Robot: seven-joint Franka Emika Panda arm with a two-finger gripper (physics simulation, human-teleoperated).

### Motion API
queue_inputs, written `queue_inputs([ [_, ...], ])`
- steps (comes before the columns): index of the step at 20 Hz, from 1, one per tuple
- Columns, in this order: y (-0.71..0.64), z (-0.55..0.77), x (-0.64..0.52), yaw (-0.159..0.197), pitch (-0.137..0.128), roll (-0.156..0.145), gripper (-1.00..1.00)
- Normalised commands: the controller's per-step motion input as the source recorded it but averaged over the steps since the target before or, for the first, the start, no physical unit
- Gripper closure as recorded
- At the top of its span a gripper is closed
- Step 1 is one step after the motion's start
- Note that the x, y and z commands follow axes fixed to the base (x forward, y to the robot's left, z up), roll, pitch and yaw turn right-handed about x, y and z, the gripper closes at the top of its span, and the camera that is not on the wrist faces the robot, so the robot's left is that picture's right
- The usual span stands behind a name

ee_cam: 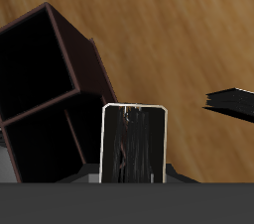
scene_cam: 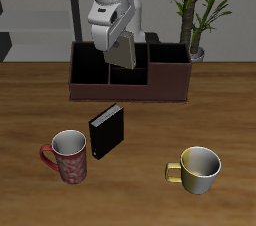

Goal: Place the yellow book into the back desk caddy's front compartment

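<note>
Wood-grain desk (scene_cam: 140, 185) fills the scene, with a potted plant (scene_cam: 196, 10) standing behind its back edge. On the desk, toward the back edge, lies the caddy (scene_cam: 128, 73), a long dark reddish-brown box split into cells. The tool (scene_cam: 118, 48) hangs above the caddy's middle section and grips the book (scene_cam: 122, 51), its fingers closed on the thin cover. The book hangs from the tool, tilted a little off upright, its lower end over the caddy's divided middle; whether that end has entered a cell cannot be told from the exterior view. In the wrist view the book (ee_cam: 135, 145) shows end-on as a pale-edged rectangle with a dark face, directly under the tool, and the caddy (ee_cam: 60, 89) shows two dark open cells just beside it. Which of these is the front compartment cannot be told.

Nearer the front edge, a thick black book (scene_cam: 107, 131) stands upright on the desk, just in front of the caddy. A red patterned mug (scene_cam: 68, 157) sits near one front corner and a yellow mug (scene_cam: 199, 168) near the other, both well apart from the caddy.
</note>
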Motion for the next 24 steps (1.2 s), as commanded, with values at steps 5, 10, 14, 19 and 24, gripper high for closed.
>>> queue_inputs([
  [5, 0.17, -0.13, -0.16, 0.039, 0.024, 0.024, 1.0],
  [10, 0.03, -0.11, -0.03, 0.029, 0.01, -0.022, 1.0],
  [14, 0.15, -0.2, -0.1, 0.1, 0.025, 0.023, 1.0],
  [19, 0.14, 0.0, -0.03, 0.042, -0.002, 0.0, 1.0],
  [24, 0.06, -0.03, -0.05, 0.01, 0.011, -0.003, 1.0],
])
